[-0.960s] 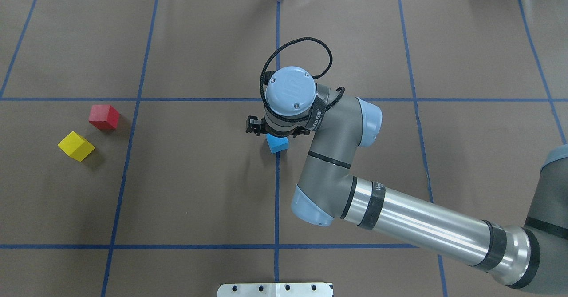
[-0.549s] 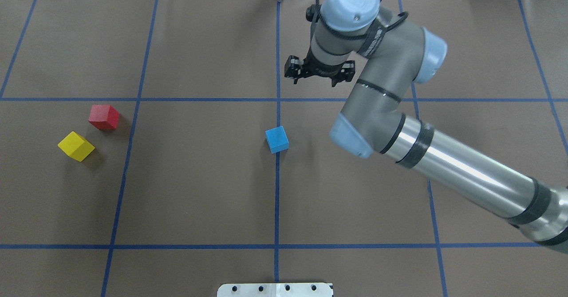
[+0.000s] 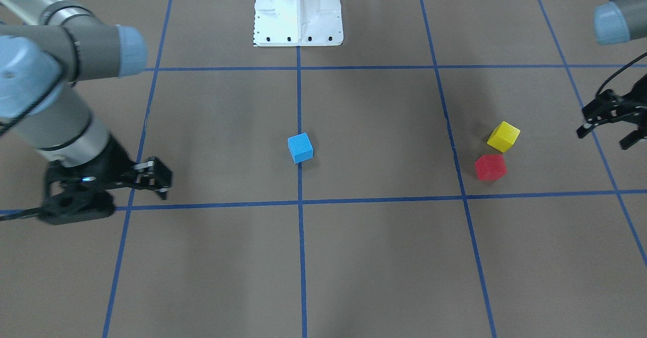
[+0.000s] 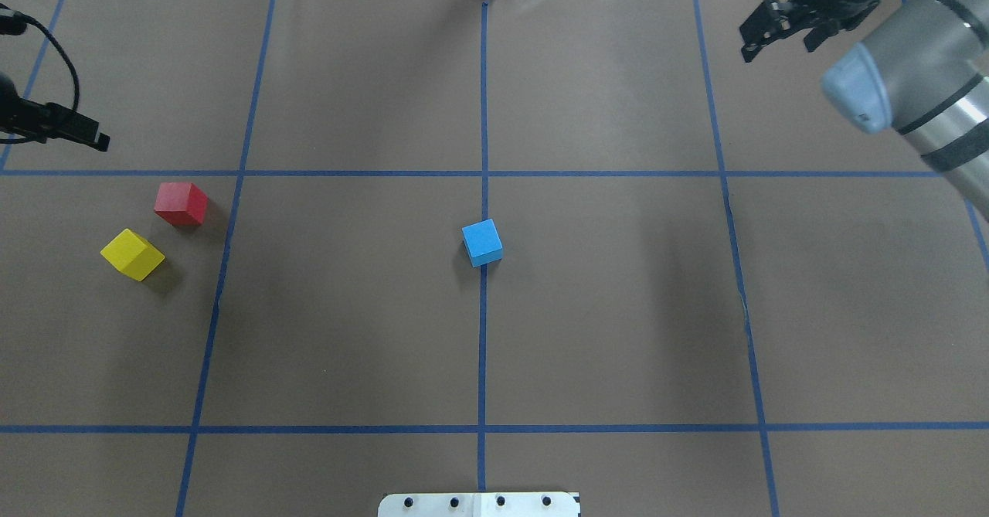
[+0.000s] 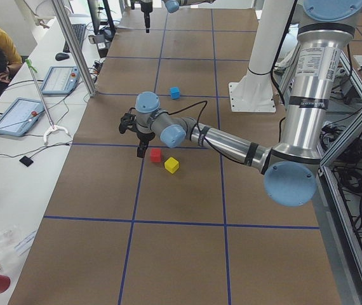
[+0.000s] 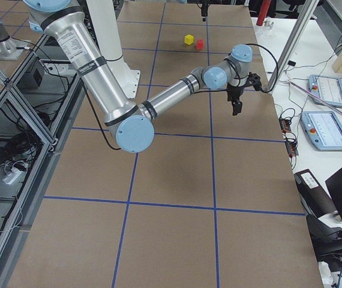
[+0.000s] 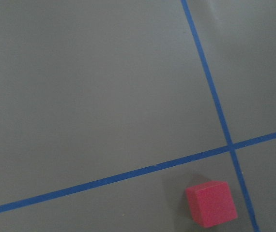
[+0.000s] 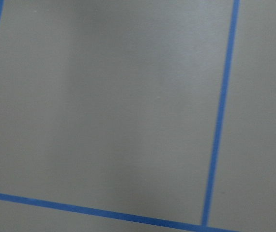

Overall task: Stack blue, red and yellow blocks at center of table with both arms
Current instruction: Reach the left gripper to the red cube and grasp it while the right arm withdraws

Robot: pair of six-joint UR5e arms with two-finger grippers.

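The blue block (image 4: 482, 242) sits alone on the centre line of the table, also in the front view (image 3: 300, 147). The red block (image 4: 181, 203) and the yellow block (image 4: 132, 254) lie close together on the robot's left side. My left gripper (image 3: 605, 138) is open and empty, hovering beyond and outside the red block; the left wrist view shows the red block (image 7: 211, 203) at its lower edge. My right gripper (image 4: 776, 49) is open and empty, at the far right of the table, well away from all blocks.
The table is brown paper with a blue tape grid (image 4: 483, 347). The robot's white base plate (image 4: 479, 505) stands at the near edge. Operator desks with tablets (image 5: 16, 114) run along the far side.
My right gripper has lifted off the blue block and swung to the far right, leaving the block at the centre. My left gripper has come into view at the left edge.
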